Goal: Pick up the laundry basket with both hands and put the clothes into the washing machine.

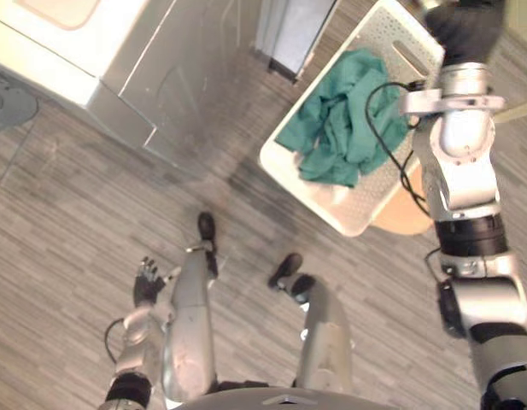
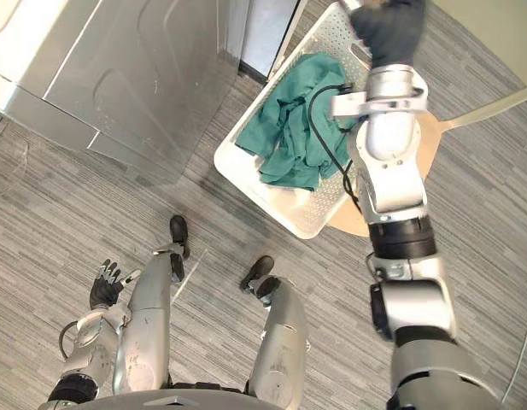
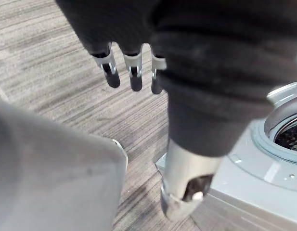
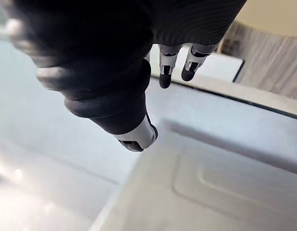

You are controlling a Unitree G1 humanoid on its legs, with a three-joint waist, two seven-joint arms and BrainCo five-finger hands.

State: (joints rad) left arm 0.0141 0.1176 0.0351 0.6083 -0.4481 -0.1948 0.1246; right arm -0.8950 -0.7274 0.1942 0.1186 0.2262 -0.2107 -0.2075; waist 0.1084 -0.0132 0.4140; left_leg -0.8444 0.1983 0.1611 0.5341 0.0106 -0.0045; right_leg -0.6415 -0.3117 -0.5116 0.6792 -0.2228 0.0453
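A white perforated laundry basket (image 1: 331, 203) rests on a round wooden stool (image 1: 410, 215), with a heap of teal clothes (image 1: 340, 128) inside. My right arm reaches out over the basket. Its right hand (image 2: 391, 30) is raised in the air above and beyond the basket's far end. In the right wrist view its fingers (image 4: 165, 72) are straight with nothing between them. My left hand (image 1: 146, 286) hangs low by my left side, away from the basket, its fingers (image 3: 134, 72) straight and open over the floor. The grey washing machine (image 1: 152, 77) stands to the left of the basket.
The washing machine's round drum opening (image 3: 288, 130) shows in the left wrist view. A white appliance top (image 1: 67, 34) lies beyond the machine at the far left. Grey striped floor (image 1: 75, 222) spreads out in front. A pale panel (image 1: 293, 34) stands behind the basket.
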